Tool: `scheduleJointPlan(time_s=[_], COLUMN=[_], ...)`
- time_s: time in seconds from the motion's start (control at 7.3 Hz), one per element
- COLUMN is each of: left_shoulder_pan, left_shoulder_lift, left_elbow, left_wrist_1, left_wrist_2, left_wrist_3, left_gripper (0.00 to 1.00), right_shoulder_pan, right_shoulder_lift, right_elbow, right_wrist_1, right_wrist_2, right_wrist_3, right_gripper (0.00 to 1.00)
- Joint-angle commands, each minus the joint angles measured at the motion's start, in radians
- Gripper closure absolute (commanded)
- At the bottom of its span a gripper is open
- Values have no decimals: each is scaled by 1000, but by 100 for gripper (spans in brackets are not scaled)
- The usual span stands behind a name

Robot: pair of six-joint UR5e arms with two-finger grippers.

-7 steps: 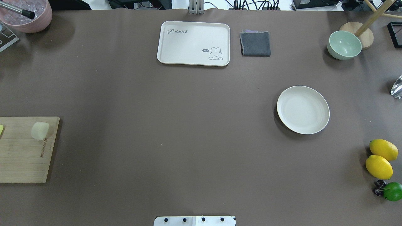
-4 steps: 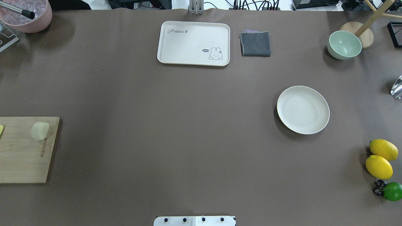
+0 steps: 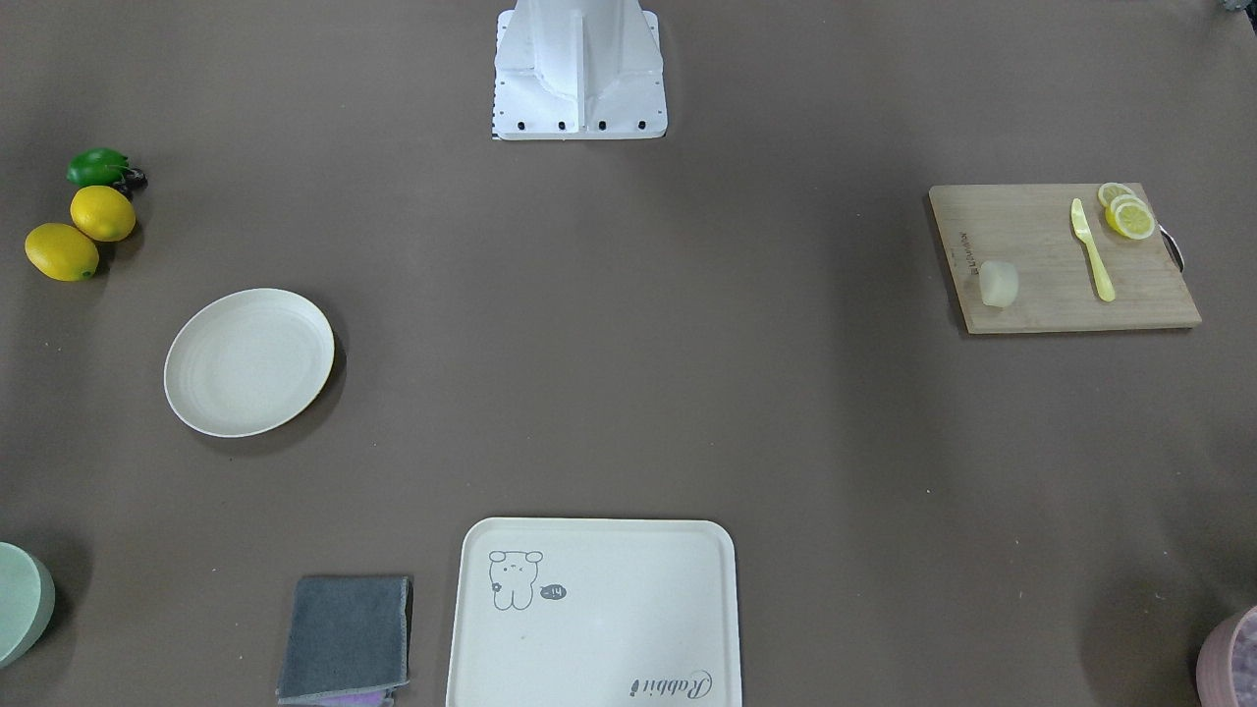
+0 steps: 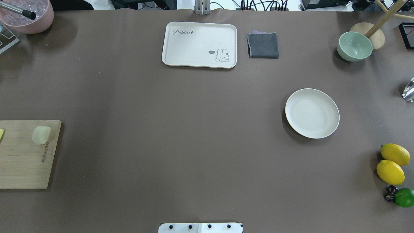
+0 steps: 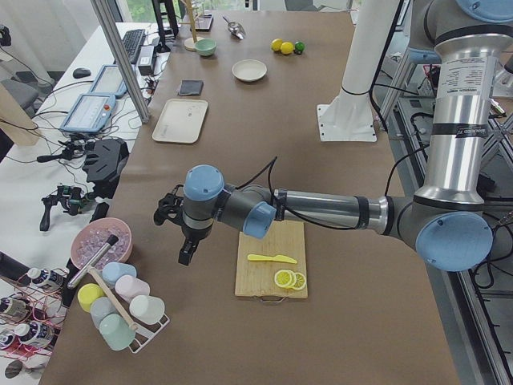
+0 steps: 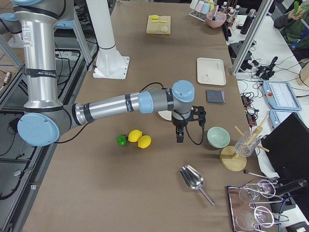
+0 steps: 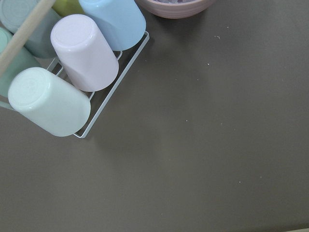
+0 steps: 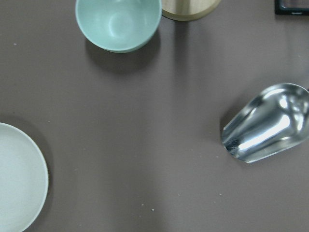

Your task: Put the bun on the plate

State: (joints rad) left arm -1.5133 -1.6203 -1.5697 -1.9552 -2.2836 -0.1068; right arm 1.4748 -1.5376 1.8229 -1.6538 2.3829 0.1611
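Note:
The bun is a small pale chunk lying on the wooden cutting board at the table's left edge; the front-facing view also shows the bun. The round cream plate sits empty on the right half of the table. My left gripper shows only in the exterior left view, hanging over bare table beside the board, near the cup rack. Only the exterior right view shows my right gripper, which hangs between the plate and the green bowl. Both grippers are open.
A yellow knife and lemon slices share the board. A cream tray and grey cloth lie at the back. The green bowl, metal scoop, two lemons and lime are on the right. The cup rack stands far left.

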Motion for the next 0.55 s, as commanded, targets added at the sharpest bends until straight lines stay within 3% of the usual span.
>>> scheduleJointPlan(time_s=[0.0,0.41], left_shoulder_pan=[19,21], left_shoulder_lift=[-21,11], left_elbow=[62,56], left_wrist_1=[-109,-200], left_wrist_2=[1,1], left_wrist_3=[-121,-171], left_gripper=[2,2], right_shoulder_pan=[-77,-268], right_shoulder_lift=[62,54], right_elbow=[-7,-25], right_wrist_1=[52,406], right_wrist_2=[38,-89], right_wrist_3=[20,437], right_gripper=[0,0])
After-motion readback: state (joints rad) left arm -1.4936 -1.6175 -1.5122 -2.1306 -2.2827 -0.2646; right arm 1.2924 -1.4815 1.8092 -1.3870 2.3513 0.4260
